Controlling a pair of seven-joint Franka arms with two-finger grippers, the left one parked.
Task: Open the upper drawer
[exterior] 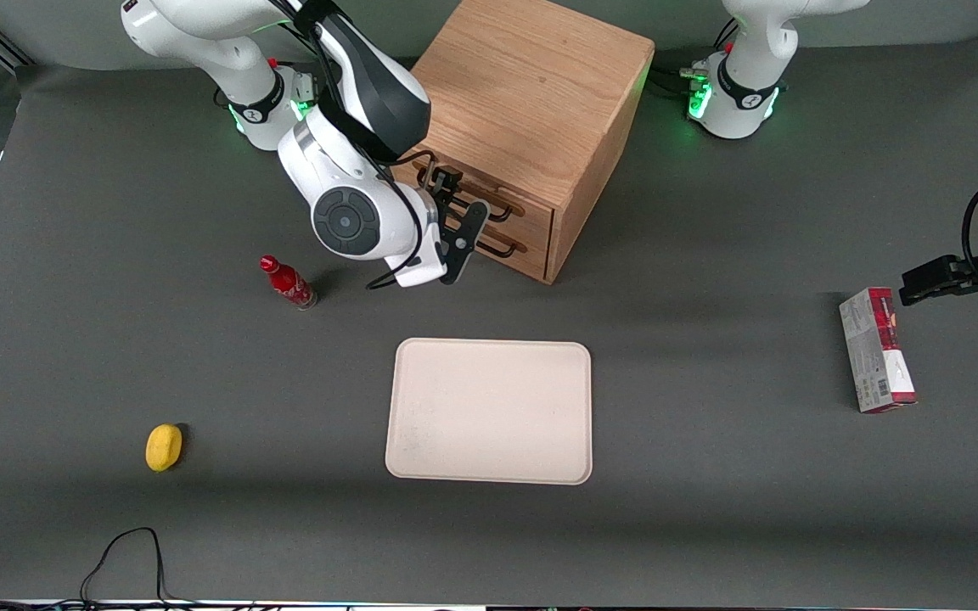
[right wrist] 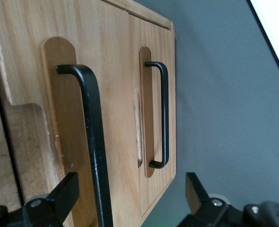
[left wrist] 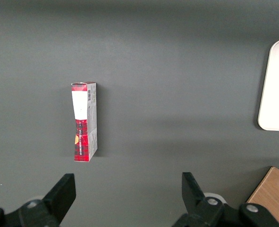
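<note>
My gripper [exterior: 463, 222] hangs right in front of the oak cabinet [exterior: 531, 102], fingers spread wide with the black bar handle [right wrist: 89, 142] of the upper drawer [right wrist: 45, 118] running between them, nothing pinched yet. The wrist view shows one pad [right wrist: 63, 191] and the other [right wrist: 196, 189] flanking that bar with clear gaps on both sides. The cabinet stands at the end of the table farthest from the front camera, between the two arm bases, its drawer face turned at an angle toward the working arm's end and toward the cream tray [exterior: 489, 412]. The upper drawer looks shut or barely cracked; I cannot tell which. The lower drawer [right wrist: 156, 113] sits directly beneath, with its own matching handle [right wrist: 163, 113]. Handling guess: solid wood drawer, stiff, moderately heavy, likely sliding on plain wooden runners, so some friction. The metal bar is thin, rigid and smooth, likely slippery under the pads; best taken at mid-length so the pull stays square and the drawer does not rack. The handle's long axis runs horizontally across the drawer front; the drawer slides out perpendicular to that face, toward me.
</note>
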